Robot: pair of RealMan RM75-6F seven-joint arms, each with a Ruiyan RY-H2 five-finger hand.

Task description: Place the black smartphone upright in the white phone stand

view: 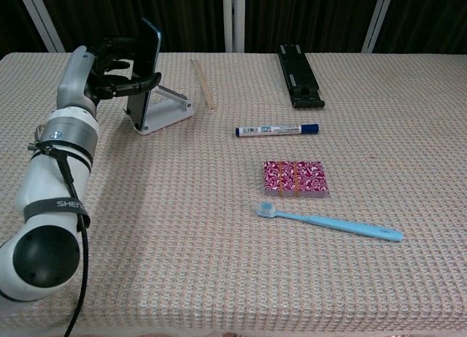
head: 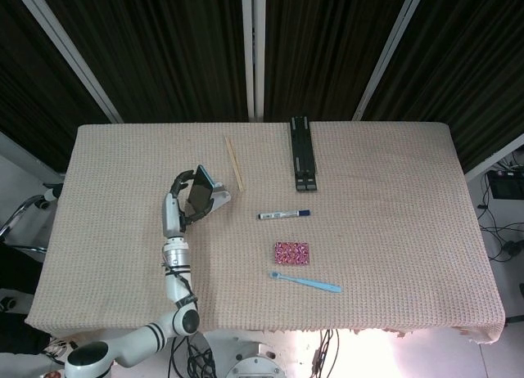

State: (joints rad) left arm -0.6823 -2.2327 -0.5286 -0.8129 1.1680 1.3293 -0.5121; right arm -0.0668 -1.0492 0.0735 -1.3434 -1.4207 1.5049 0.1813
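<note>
Rough woven cloth (view: 182,227) lies under the glossy smartphone (view: 143,67) and smooth plastic stand (view: 169,112).

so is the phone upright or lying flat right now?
Upright, slightly tilted. In the chest view the black smartphone stands on edge over the white phone stand, gripped by the left hand. Whether it is seated, cannot tell.

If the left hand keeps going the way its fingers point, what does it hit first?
Most likely the white phone stand: the left hand holds the black smartphone right over it, fingers pointing toward it. Depth is hard to judge.
</note>
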